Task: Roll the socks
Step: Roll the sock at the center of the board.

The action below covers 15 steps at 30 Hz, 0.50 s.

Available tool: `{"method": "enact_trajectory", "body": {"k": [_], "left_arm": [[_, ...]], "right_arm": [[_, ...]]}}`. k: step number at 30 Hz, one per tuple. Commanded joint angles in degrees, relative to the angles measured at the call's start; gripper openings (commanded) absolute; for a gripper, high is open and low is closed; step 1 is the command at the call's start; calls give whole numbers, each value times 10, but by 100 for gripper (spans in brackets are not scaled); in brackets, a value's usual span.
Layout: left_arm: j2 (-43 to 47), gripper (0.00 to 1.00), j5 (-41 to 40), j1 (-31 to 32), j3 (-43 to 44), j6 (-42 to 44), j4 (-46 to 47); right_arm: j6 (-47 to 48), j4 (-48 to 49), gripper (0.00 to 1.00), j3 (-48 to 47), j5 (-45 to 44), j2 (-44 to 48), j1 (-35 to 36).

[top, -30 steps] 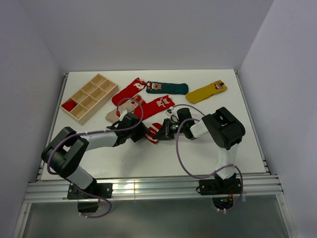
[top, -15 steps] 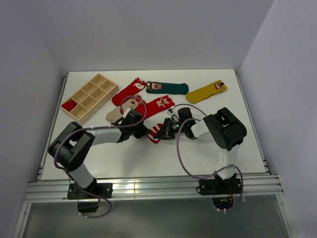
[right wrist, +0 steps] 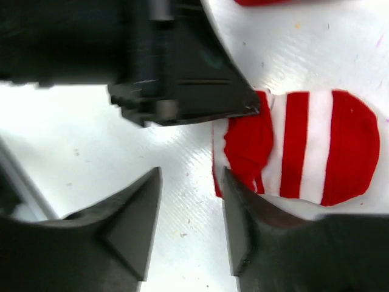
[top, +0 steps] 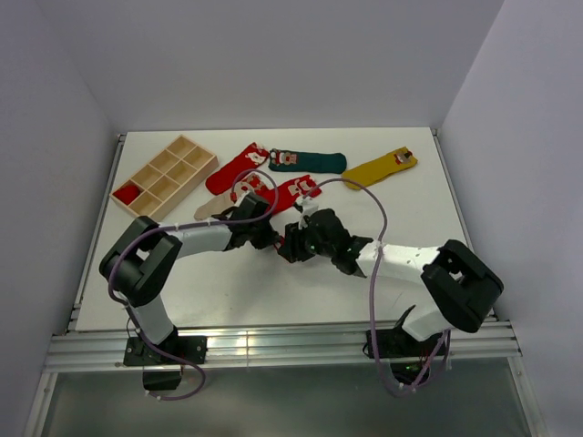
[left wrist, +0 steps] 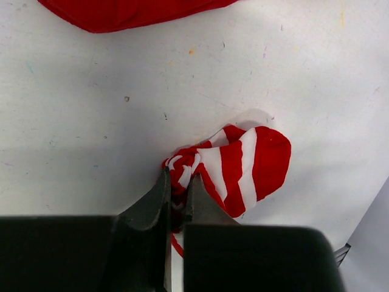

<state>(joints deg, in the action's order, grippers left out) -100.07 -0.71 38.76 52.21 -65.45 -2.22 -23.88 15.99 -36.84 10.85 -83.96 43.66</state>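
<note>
The red-and-white striped sock (left wrist: 243,167) lies partly rolled on the white table. My left gripper (left wrist: 178,177) is shut on its bunched end. In the right wrist view the same sock (right wrist: 316,152) lies flat to the right, and the left gripper (right wrist: 249,108) reaches its edge from above. My right gripper (right wrist: 191,182) is open; its right finger is above the table, overlapping the sock's edge only in view, and only bare table shows between the jaws. From the top, the left gripper (top: 271,238) and the right gripper (top: 297,244) meet mid-table and cover most of this sock.
Behind the grippers lie a red sock (top: 235,167), a second red sock with a patch (top: 293,191), a beige sock (top: 211,209), a dark green sock (top: 308,162) and a mustard yellow sock (top: 379,168). A wooden compartment tray (top: 162,177) stands at the back left.
My left gripper has shut on the striped sock's bunched end. My right gripper has opened and let the sock go, and the right arm has swung out low to the right.
</note>
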Motion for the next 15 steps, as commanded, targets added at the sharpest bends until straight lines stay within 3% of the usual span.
{"method": "enact_trajectory", "body": {"k": [1, 8, 15], "left_arm": [[-24, 0, 1, 3, 8, 40, -81], [-19, 0, 2, 3, 13, 52, -91], [-22, 0, 11, 3, 19, 57, -91]], "right_arm": [[95, -18, 55, -2, -200, 18, 52], [159, -17, 59, -31, -311, -31, 126], [190, -3, 59, -53, -341, -81, 162]]}}
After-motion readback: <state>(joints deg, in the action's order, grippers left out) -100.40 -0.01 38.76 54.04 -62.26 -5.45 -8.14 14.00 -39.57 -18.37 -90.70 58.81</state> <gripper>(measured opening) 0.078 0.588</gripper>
